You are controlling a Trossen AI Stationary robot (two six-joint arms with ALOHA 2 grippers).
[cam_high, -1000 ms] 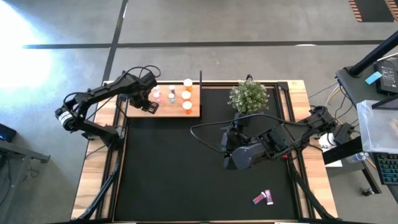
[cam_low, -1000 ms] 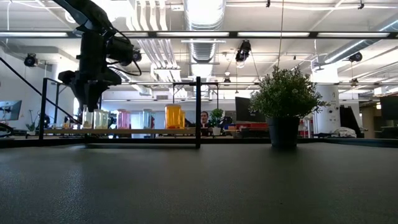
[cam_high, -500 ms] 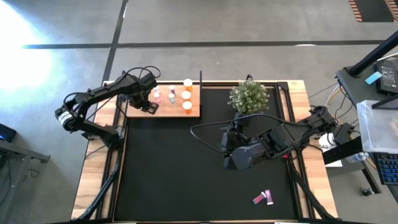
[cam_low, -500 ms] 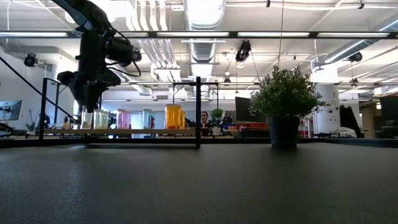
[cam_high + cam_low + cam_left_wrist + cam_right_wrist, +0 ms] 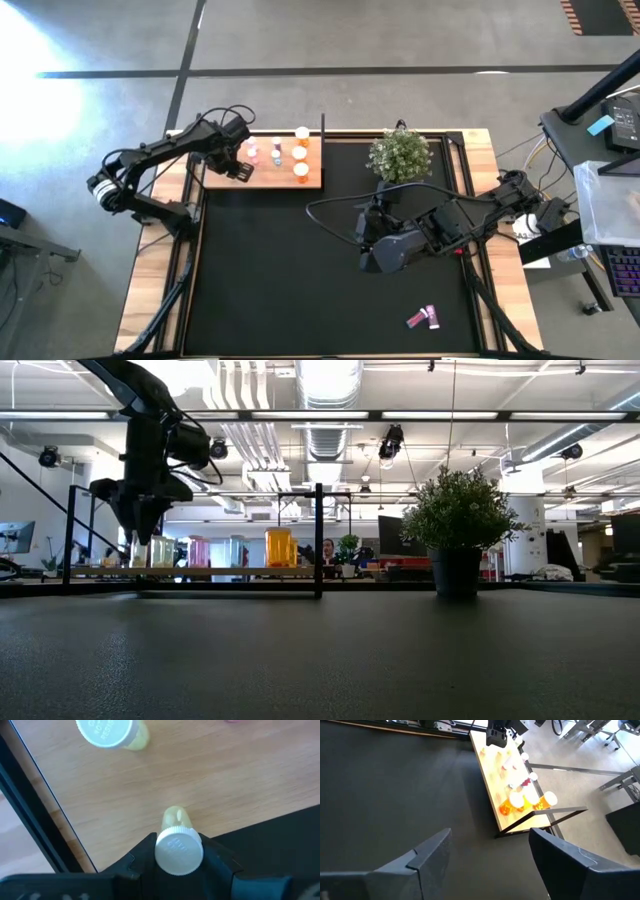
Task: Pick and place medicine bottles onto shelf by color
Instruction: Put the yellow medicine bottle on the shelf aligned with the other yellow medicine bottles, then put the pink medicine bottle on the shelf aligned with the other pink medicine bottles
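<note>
Stretching across the middle of the high view, the black mat [image 5: 300, 280] carries the shelf [image 5: 312, 178] at its upper left. Over the shelf's left end the left gripper [image 5: 179, 851] pinches an upright yellowish bottle [image 5: 178, 849] directly above the board. The right gripper [image 5: 487, 862], spread and empty, waits mid-mat, far from the pink bottles [image 5: 422, 319] at lower right.

Left hand [image 5: 243, 170]: hanging over the shelf's near left corner.
Shelf [image 5: 312, 178]: lying at the counter's far left, carrying several small bottles [image 5: 300, 170], orange and pink among them.
Right hand [image 5: 368, 262]: hovering over mid black mat [image 5: 270, 280].
Plant [image 5: 400, 153]: sitting at the far edge.
Pink bottle [image 5: 422, 319]: lying near the front right.
</note>
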